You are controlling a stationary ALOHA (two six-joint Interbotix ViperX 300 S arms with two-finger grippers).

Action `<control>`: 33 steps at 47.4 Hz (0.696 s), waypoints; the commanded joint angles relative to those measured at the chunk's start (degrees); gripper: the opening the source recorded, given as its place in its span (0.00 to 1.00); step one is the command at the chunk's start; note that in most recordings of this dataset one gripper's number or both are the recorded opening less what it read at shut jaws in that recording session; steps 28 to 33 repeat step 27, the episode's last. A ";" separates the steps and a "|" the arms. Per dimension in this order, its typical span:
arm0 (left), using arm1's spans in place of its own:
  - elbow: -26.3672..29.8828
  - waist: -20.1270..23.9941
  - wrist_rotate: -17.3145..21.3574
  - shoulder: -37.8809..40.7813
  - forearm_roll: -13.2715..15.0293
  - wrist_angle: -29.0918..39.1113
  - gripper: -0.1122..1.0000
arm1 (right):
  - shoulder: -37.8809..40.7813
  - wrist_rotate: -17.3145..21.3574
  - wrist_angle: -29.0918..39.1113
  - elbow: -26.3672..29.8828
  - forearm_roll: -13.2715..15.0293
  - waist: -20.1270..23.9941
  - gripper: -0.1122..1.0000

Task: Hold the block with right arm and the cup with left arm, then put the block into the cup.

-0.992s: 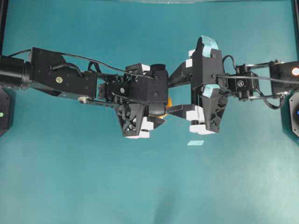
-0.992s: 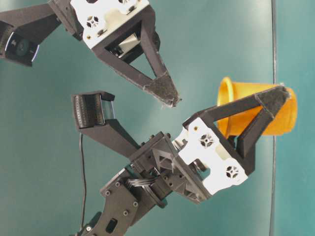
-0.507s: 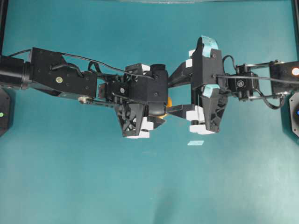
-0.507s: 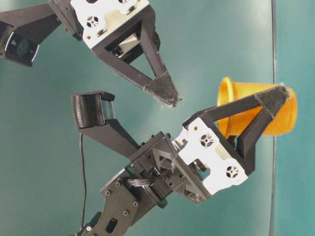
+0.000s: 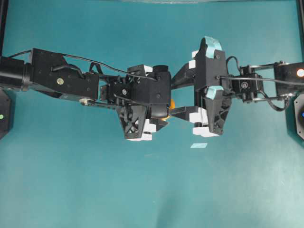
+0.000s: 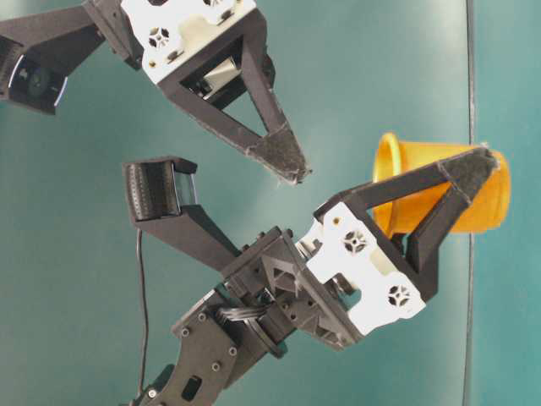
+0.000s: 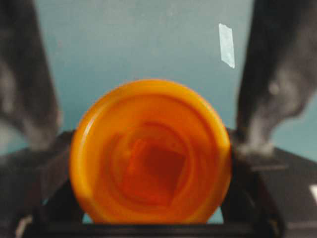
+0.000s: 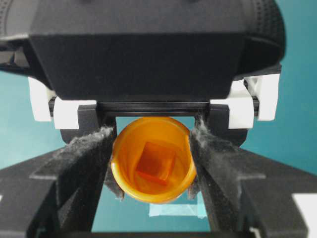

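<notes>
Block (image 8: 155,162) — orange cube, lying inside the cup (image 8: 152,159), against its bottom. Cup — on its side, off the tabletop (image 5: 71,180), pinched at the wall by the left tool (image 6: 473,182). Right tool (image 6: 224,190) — spread, empty, facing the cup's mouth. Advice: keep the pinch steady, back the right arm straight away. Overhead, the cup shows only as an orange sliver.
</notes>
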State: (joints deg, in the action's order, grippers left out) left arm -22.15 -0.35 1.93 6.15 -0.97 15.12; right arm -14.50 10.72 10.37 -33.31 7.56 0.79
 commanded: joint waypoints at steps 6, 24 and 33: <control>1.05 -0.09 -0.09 -1.23 -0.18 -0.44 0.71 | -0.88 0.09 -0.09 0.88 0.00 0.00 0.68; 0.88 -0.09 -0.09 -1.32 -0.18 -0.44 0.71 | -0.88 0.09 1.23 0.88 -0.09 0.18 0.68; 0.88 -0.18 -0.09 -1.32 -0.18 -0.44 0.71 | -0.88 0.09 1.14 0.88 -0.09 0.18 0.68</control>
